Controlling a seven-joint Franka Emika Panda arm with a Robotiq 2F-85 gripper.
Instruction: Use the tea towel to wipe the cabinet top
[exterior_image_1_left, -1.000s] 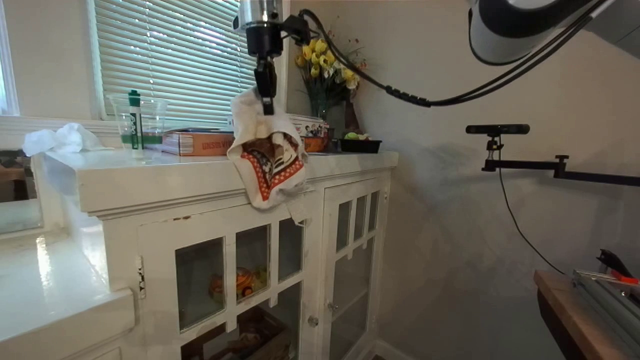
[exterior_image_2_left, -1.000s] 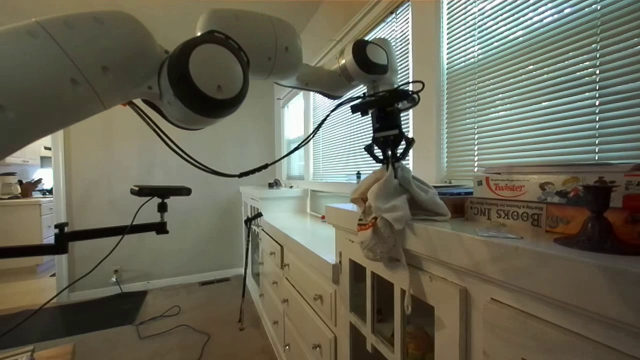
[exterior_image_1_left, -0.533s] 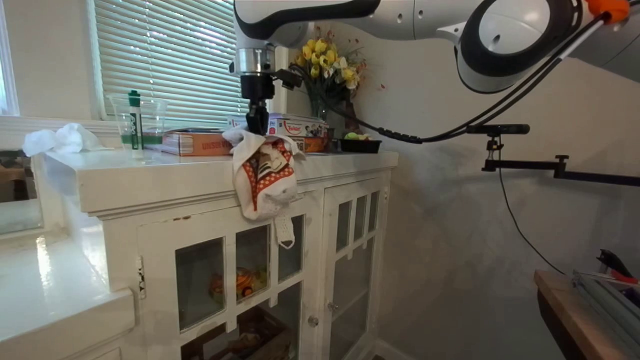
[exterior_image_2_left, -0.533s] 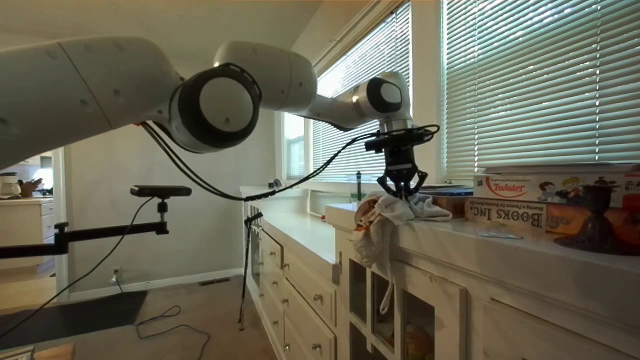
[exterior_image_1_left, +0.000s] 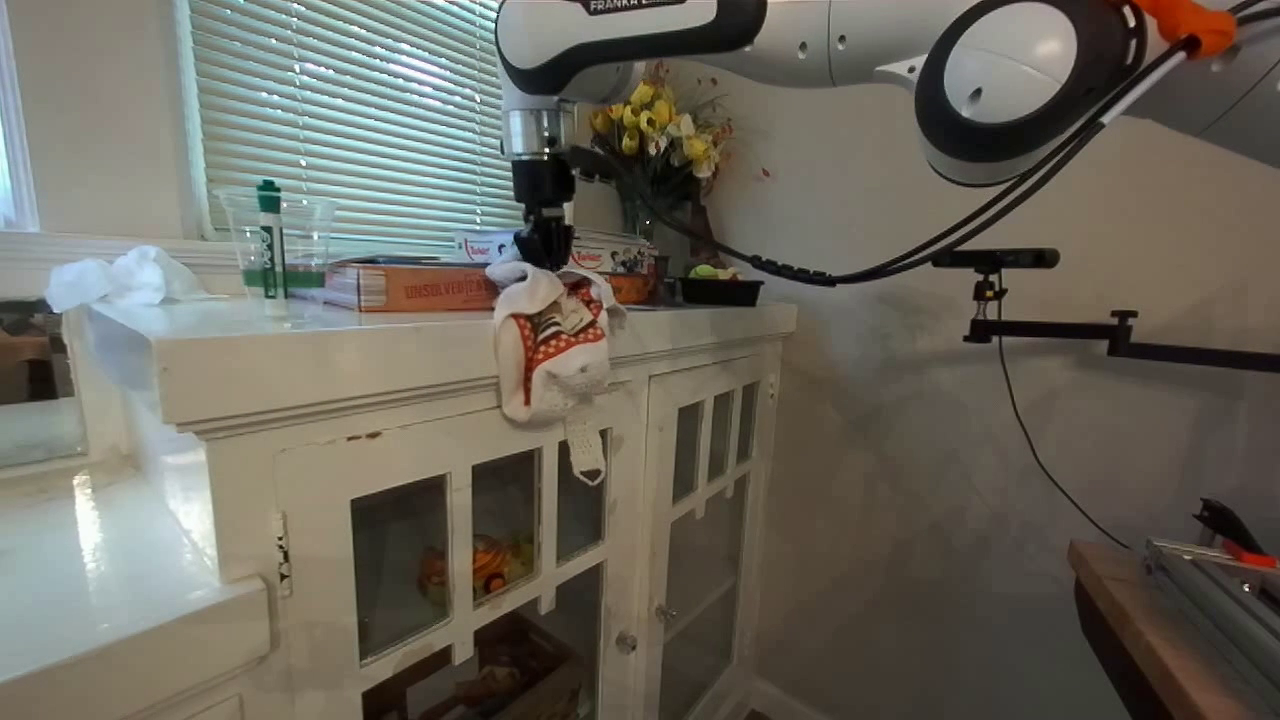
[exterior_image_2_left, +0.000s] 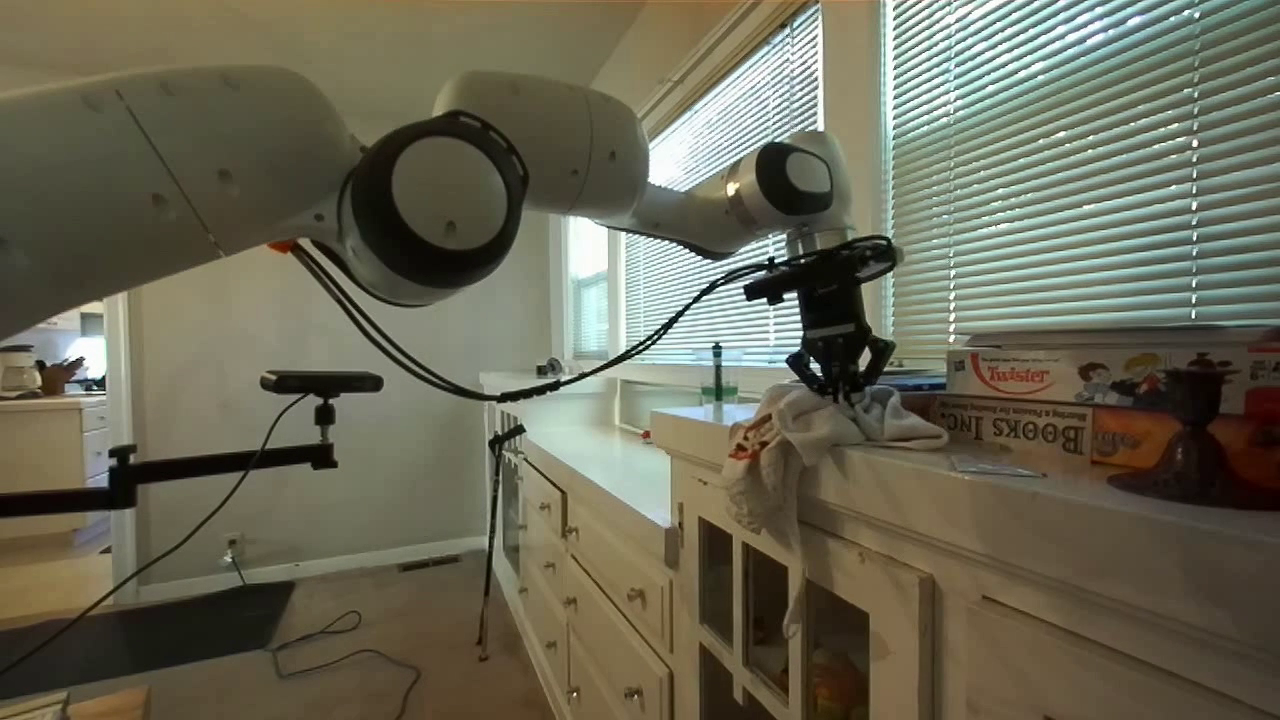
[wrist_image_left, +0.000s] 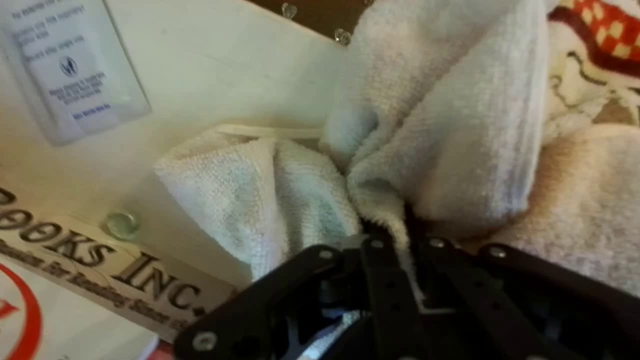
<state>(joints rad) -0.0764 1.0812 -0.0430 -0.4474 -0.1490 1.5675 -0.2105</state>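
The tea towel is white terry cloth with a red checked print. It shows in both exterior views (exterior_image_1_left: 550, 355) (exterior_image_2_left: 765, 470) and the wrist view (wrist_image_left: 450, 115). Part lies bunched on the white cabinet top (exterior_image_1_left: 220, 325) (exterior_image_2_left: 1000, 510) (wrist_image_left: 235, 70); the rest hangs over the front edge, its loop in front of the glass door. My gripper (exterior_image_1_left: 545, 264) (exterior_image_2_left: 842, 396) points down just above the top and is shut on a fold of the towel. The wrist view shows that fold between the fingers (wrist_image_left: 405, 240). The fingertips are hidden in the cloth.
A Twister box (exterior_image_2_left: 1020, 376) lies on a Books Inc box (exterior_image_2_left: 1010, 425) near the towel, with a small packet (exterior_image_2_left: 998, 467) and dark candle holder (exterior_image_2_left: 1195, 440). Behind are an orange box (exterior_image_1_left: 430, 288), clear cup (exterior_image_1_left: 312, 240), green marker (exterior_image_1_left: 270, 240) and black tray (exterior_image_1_left: 720, 291).
My gripper came down with the towel from above the cabinet top. It then slid along the top toward the Twister and Books Inc boxes, and the towel moved with it.
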